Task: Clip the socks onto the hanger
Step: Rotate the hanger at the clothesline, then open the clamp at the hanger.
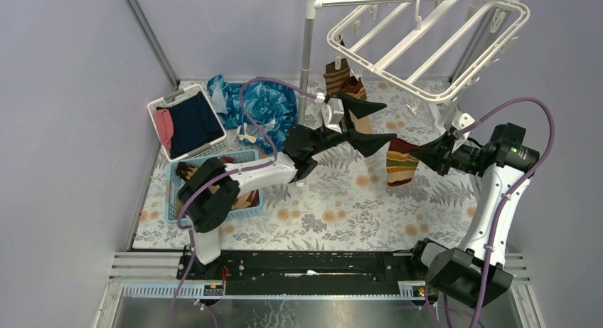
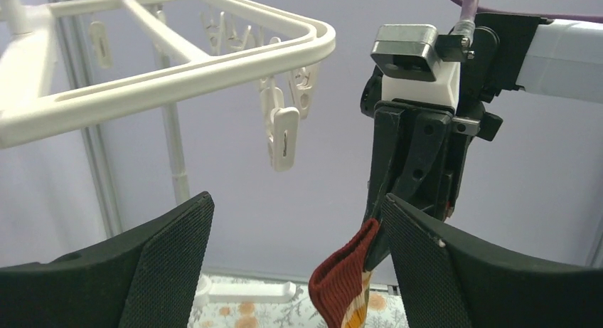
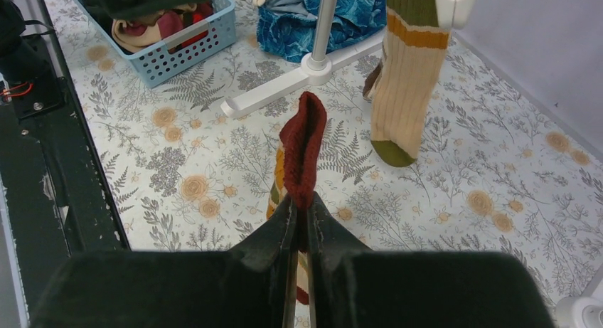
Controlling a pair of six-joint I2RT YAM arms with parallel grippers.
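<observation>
The white plastic rectangular hanger frame [image 2: 178,77] hangs at the back right, beside the grey-white upright rack pole [image 1: 307,57], which stands back centre on the floral fern-print mat [image 1: 341,200]. A tan banded ribbed sock [image 1: 338,75] dangles from a clip at the frame's left corner, just right of the pole. Below that corner is the left gripper [image 1: 370,123]. To its right, the right gripper [image 1: 419,151] pinches a red-cuffed striped sock [image 1: 400,164] that hangs over the mat. Left of the pole lies a blue patterned cloth [image 1: 274,104]. Further left, a white plastic basket [image 1: 211,107] stands behind a blue perforated plastic basket [image 1: 173,200].

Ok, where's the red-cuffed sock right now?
Top view, right of centre: the red-cuffed sock hangs pinched in the right gripper, beside the open left gripper, below the hanger.
</observation>
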